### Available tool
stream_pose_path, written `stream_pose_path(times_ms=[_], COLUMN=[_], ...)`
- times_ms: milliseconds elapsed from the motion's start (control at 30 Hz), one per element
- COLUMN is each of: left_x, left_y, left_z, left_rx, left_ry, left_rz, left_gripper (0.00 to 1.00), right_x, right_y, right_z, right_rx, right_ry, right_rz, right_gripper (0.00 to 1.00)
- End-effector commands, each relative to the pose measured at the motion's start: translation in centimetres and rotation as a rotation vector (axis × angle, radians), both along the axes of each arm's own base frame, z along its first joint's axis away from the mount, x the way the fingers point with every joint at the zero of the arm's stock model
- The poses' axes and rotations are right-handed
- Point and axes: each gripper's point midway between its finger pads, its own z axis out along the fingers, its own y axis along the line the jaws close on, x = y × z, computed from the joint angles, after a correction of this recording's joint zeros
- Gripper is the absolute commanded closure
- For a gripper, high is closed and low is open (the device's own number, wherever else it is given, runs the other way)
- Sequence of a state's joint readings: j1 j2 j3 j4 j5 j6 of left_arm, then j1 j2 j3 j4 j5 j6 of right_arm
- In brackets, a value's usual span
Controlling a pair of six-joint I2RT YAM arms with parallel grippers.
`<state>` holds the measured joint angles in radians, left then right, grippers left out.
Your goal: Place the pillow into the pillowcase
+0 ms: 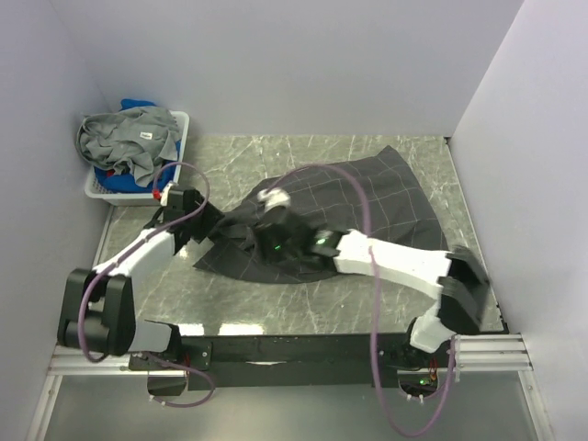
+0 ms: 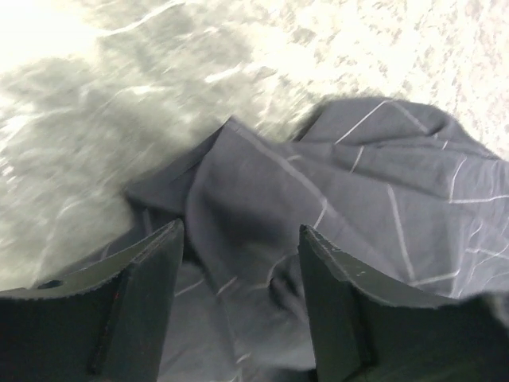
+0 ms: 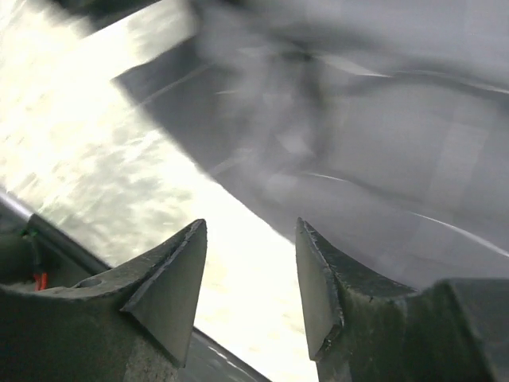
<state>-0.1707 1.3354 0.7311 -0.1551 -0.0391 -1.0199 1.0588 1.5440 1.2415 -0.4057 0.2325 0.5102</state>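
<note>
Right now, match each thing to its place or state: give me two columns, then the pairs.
1 pillowcase
2 basket
3 left gripper
4 right gripper

A far left corner, holding clothes
B open above bare table at the cloth's edge
C dark, gridded, spread mid-table
D open above crumpled cloth

Pairs: 1-C, 2-A, 3-D, 4-B

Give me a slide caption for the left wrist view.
Open left gripper poised over the crumpled grid-patterned pillowcase on a marbled table.
</note>
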Motion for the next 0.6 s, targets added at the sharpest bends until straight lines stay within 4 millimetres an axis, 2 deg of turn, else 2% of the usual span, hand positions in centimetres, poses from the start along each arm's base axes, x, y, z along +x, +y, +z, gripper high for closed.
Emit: stream_pose_path(times_ms=[0,33,67,100,167,200,267,367,433,567], left_x=[3.6,3.9,4.3,4.5,4.8,5.2,5.8,6.5,6.6,6.8], left_y=[-1.2,-1.2,-1.4,-1.3,-0.6,0.5,2.3,3.5,3.5,3.5], left_z=[2.5,2.4,2.4,1.3,0.9,0.8,0.7,1.2,1.2,1.5], left_rx=[-0.066,-0.069,-0.077,-0.075,-0.034,-0.028,-0.042,-0.027,-0.028,-0.032], left_ry=[-0.089,-0.085,-0.082,-0.052,-0.021,-0.027,-0.022,-0.014,-0.008,-0.01], left_rz=[-0.007,-0.005,-0.013,-0.011,-0.005,0.017,0.035,0.051,0.047,0.042], left_gripper=[0.39,0.42,0.54,0.62,0.87,0.93,0.99,0.99,0.99,0.99], right_x=[-1.4,-1.5,-1.1,-1.0,-0.1,0.4,1.7,3.9,5.4,6.8], right_y=[6.4,7.3,8.6,9.4,10.7,11.0,11.4,11.1,10.6,9.3], right_z=[-1.3,-1.8,-2.8,-3.2,-4.1,-4.3,-4.8,-5.4,-5.8,-6.7], right_rx=[-0.007,-0.012,-0.028,-0.03,-0.06,-0.073,-0.127,-0.169,-0.175,-0.169], right_ry=[-0.039,-0.033,-0.022,-0.017,-0.04,-0.055,-0.085,-0.12,-0.121,-0.062], right_rz=[0.061,0.077,0.085,0.104,0.12,0.114,0.096,0.031,-0.03,-0.167], right_gripper=[0.45,0.45,0.45,0.45,0.41,0.4,0.37,0.37,0.37,0.39])
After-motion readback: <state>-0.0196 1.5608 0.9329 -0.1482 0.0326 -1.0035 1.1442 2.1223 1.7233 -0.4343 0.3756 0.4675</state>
